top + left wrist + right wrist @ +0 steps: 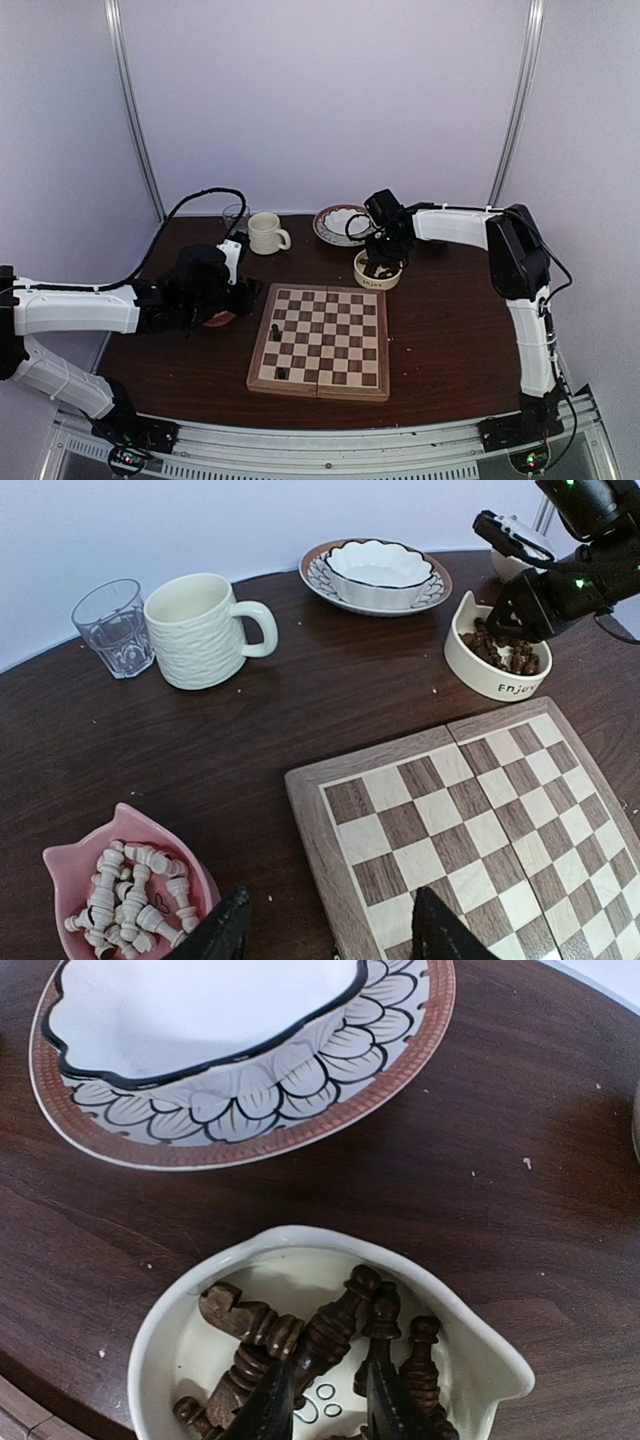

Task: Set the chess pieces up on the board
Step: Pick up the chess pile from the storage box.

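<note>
The dark chess pieces point(330, 1335) lie heaped in a cream bowl point(290, 1236) on the counter point(200, 760), just past the far right corner of the board point(320, 340). Two more stand on the board's left side. They look light, hard and smoothly turned, so they are likely to slip or roll. A pinch across the narrow stem above the base seems safest. The right pincer point(325, 1405) dips among them, its fingers slightly apart, and it cannot be told whether it grips one. The left pincer point(330, 935) hangs spread and empty near a pink dish point(128, 812) of pale pieces point(130, 895).
</note>
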Controlling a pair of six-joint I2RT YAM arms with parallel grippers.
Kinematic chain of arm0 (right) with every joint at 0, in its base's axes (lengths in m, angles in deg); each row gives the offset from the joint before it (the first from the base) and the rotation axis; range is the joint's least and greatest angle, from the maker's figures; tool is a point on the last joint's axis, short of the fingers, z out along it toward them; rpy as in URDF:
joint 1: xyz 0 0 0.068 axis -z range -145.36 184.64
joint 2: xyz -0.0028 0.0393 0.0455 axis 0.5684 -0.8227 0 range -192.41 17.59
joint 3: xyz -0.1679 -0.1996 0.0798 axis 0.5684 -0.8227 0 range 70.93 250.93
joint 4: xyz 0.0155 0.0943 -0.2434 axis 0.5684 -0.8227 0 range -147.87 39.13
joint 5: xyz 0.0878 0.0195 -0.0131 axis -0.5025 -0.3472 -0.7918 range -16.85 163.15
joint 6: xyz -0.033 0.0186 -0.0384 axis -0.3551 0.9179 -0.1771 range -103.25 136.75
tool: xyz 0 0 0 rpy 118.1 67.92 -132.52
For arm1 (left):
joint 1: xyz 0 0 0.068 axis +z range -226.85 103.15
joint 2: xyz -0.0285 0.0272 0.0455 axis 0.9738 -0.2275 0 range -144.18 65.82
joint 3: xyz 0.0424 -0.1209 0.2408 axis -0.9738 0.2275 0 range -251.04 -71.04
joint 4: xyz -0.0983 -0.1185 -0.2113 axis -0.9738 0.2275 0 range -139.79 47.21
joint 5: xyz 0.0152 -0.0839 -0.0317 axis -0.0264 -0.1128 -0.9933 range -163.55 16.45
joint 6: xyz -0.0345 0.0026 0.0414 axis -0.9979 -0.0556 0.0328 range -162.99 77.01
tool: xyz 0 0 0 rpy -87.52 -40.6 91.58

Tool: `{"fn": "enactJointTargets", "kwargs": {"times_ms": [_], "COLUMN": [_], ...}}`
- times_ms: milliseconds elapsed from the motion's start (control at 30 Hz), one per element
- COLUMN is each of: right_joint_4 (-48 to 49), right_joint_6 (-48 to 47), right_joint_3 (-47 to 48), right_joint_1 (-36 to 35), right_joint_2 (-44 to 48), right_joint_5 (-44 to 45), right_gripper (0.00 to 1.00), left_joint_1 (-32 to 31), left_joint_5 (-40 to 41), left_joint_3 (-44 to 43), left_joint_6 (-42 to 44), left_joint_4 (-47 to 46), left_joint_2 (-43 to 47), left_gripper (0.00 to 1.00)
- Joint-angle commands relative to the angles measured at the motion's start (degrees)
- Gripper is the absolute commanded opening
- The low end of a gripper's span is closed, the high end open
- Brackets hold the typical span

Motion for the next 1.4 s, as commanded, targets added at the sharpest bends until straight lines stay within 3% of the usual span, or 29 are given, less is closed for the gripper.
{"fn": "enactJointTargets", "kwargs": {"times_ms": [0, 367, 467, 667, 1067, 1367], "right_joint_4": [-1.63, -4.27, -3.98, -0.01, 17.47, 32.42], "right_joint_6": [2.01, 2.8, 3.0, 2.77, 0.21, -4.13], "right_joint_3": [2.94, 6.9, 6.37, 1.41, -14.17, -28.44], "right_joint_1": [1.06, 1.24, 1.24, 1.24, 1.06, -3.57], "right_joint_2": [-2.6, -7.41, -6.39, -0.81, 12.65, 23.66], "right_joint_5": [-0.49, -2.56, -3.06, -0.82, -2.27, -14.04], "right_gripper": [0.29, 0.28, 0.22, 0.2, 0.18, 0.15], "left_joint_1": [0.08, 0.08, 0.08, 0.08, 0.09, 0.02], "left_joint_5": [-0.76, -0.76, -0.76, -0.82, -1.1, -2.75], "left_joint_3": [-1.42, -1.44, -1.48, -1.47, -1.36, -0.93], "left_joint_6": [0.86, 0.94, 0.95, 0.94, 1.04, 0.94], "left_joint_4": [-1.32, -1.2, -1.06, -1.01, -0.93, -1.38], "left_joint_2": [0.26, 0.5, 0.59, 0.66, 1.08, 1.65], "left_gripper": [0.56, 0.56, 0.56, 0.56, 0.56, 0.56]}}
